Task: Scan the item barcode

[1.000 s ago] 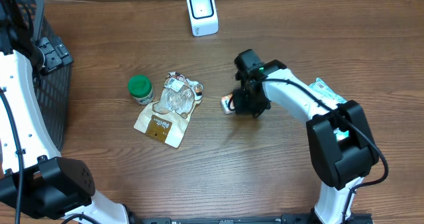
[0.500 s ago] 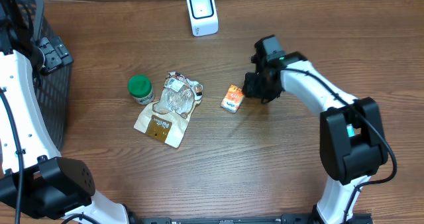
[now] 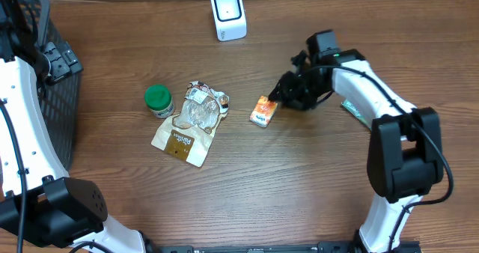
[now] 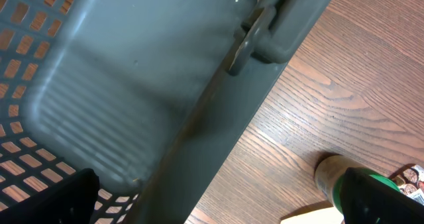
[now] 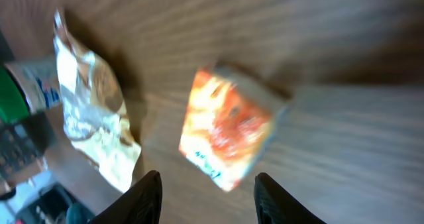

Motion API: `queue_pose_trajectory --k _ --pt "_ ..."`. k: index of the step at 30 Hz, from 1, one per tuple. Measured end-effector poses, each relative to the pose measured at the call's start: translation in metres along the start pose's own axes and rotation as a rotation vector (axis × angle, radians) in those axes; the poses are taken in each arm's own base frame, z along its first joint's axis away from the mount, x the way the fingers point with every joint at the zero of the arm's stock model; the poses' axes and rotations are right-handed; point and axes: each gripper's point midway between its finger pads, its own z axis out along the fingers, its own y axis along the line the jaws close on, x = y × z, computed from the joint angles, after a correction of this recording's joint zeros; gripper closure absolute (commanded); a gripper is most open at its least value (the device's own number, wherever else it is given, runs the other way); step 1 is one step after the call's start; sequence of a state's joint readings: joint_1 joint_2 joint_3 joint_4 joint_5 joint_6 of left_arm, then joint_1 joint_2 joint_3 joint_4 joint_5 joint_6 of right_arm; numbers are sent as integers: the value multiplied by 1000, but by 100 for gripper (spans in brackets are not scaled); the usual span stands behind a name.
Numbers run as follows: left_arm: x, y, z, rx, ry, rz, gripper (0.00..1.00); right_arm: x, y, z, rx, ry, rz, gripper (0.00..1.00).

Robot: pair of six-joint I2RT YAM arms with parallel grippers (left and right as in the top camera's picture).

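Note:
A small orange-and-white box (image 3: 263, 111) lies on the wooden table, apart from any gripper; in the right wrist view the box (image 5: 228, 134) is blurred, just ahead of the fingers. My right gripper (image 3: 285, 96) hovers to the box's right, open, with nothing between its fingers (image 5: 149, 197). The white barcode scanner (image 3: 227, 13) stands at the back edge. My left gripper (image 4: 218, 201) is far left over the dark basket's rim (image 4: 218, 118), open wide and empty.
A green-lidded jar (image 3: 158, 99) and a crumpled clear-and-tan bag (image 3: 191, 122) lie left of the box. The dark mesh basket (image 3: 56, 103) fills the left edge. A pale packet (image 3: 353, 108) peeks out under the right arm.
The right gripper opened, rose a little, and moved farther away. The box still rests on the table. The left arm stayed still.

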State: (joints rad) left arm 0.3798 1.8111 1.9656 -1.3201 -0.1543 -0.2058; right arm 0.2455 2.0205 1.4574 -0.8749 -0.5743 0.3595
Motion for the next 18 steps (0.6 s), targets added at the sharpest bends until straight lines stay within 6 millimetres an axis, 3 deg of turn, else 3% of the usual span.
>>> queue_pose_trajectory --k 5,13,18 --pt "0 0 0 0 0 0 0 23 23 21 9 55 -68 58" --pt "0 0 0 0 0 0 0 6 57 44 53 -95 -257 63" --pt "0 0 0 0 0 0 0 8 65 61 82 -116 -294 64"
